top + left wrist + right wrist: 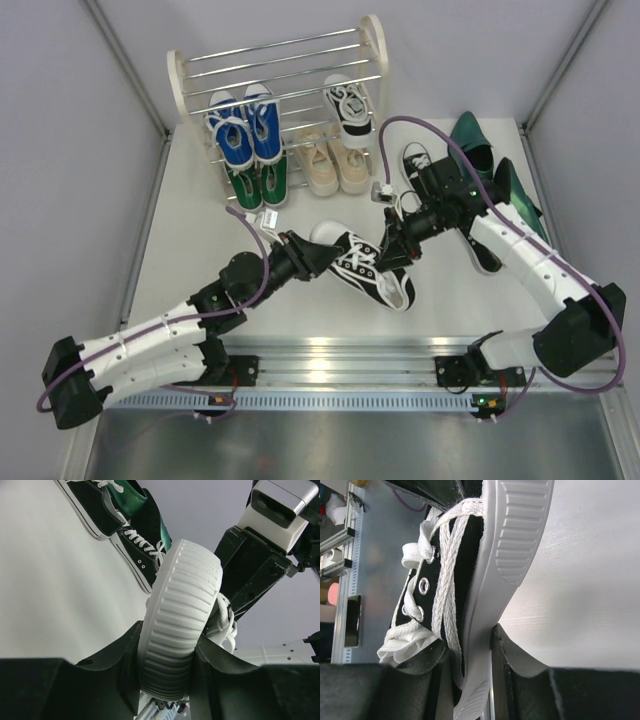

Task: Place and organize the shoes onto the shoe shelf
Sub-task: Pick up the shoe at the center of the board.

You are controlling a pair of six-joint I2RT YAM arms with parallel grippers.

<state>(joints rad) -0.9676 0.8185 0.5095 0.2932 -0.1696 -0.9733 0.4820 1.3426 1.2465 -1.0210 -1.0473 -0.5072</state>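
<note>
Pinching one black-and-white sneaker (365,265) mid-desk, I have my left pincer (167,647) clamped on its ribbed toe and my right pincer (470,650) on its side wall. The desk (190,250) is white, the walls grey. Only overhead do I see the shoe shelf (181,85), with the blue pair (245,130), green pair (258,185) and beige pair (335,165) at it.

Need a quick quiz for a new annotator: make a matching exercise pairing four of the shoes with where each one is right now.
Shoes:
1. blue sneakers
2. green sneakers
3. dark green dress shoes
4. black-and-white sneaker nearest the arm bases

Places:
A. on the table, right of the shoe shelf
B. gripped at its toe and side by the left gripper and right gripper
C. shoe shelf's left side, lower pair
D. shoe shelf's left side, upper pair

Pairs: 1-D, 2-C, 3-A, 4-B
</note>
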